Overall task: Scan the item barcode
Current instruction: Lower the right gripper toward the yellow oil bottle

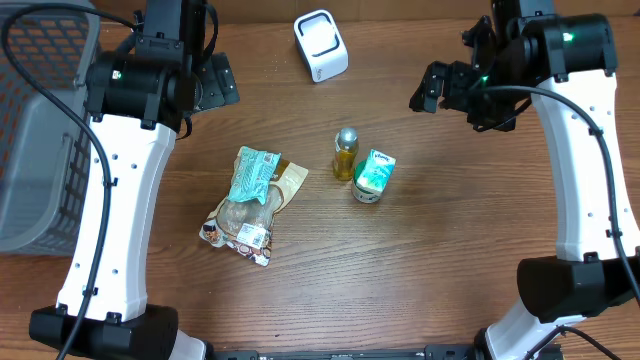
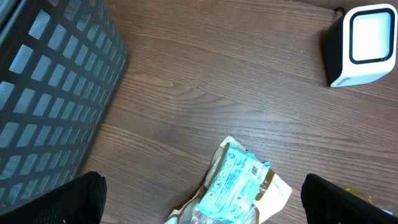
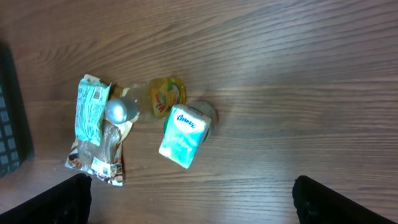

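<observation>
Left gripper (image 2: 202, 200) and right gripper (image 3: 193, 200) hover, fingers wide, empty. Bag (image 1: 250, 200), bottle (image 1: 345, 153) and pack (image 1: 374, 175) sit near the scanner (image 1: 321, 44), within reach.

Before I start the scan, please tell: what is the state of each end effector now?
Left end effector: open, holding nothing.
Right end effector: open, holding nothing.

Layout:
Scanner (image 1: 321, 45) at back; bottle (image 1: 345, 153) centre, tissue pack (image 1: 374, 175) just right, possibly touching; snack bags (image 1: 252, 205) left; basket (image 1: 35, 150) far left.

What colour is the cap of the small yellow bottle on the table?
The cap is shiny silver; the right wrist view shows it best.
</observation>
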Robot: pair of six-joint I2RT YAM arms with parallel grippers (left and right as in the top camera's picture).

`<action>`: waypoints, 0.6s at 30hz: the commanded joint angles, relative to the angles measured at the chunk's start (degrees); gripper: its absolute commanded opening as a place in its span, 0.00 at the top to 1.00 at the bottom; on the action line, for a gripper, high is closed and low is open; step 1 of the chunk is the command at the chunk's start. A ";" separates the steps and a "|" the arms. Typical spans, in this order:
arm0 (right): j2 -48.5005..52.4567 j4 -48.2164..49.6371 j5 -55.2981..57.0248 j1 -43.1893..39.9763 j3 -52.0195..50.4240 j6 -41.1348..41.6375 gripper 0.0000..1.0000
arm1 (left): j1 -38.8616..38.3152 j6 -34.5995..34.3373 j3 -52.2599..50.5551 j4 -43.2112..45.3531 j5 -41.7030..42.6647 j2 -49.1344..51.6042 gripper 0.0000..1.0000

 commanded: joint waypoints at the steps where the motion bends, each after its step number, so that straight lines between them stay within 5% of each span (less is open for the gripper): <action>1: -1.03 0.00 -0.61 2.54 -2.34 0.92 0.00 | -0.07 0.85 1.16 0.07 -0.81 -1.27 0.00; 9: -1.03 6.49 2.43 12.28 -8.57 2.23 0.00 | -0.07 0.85 1.18 0.04 -0.81 -1.27 0.00; 18: -1.03 10.99 12.11 19.76 -11.34 13.68 0.00 | -0.07 0.85 1.16 0.04 -0.81 -1.27 0.01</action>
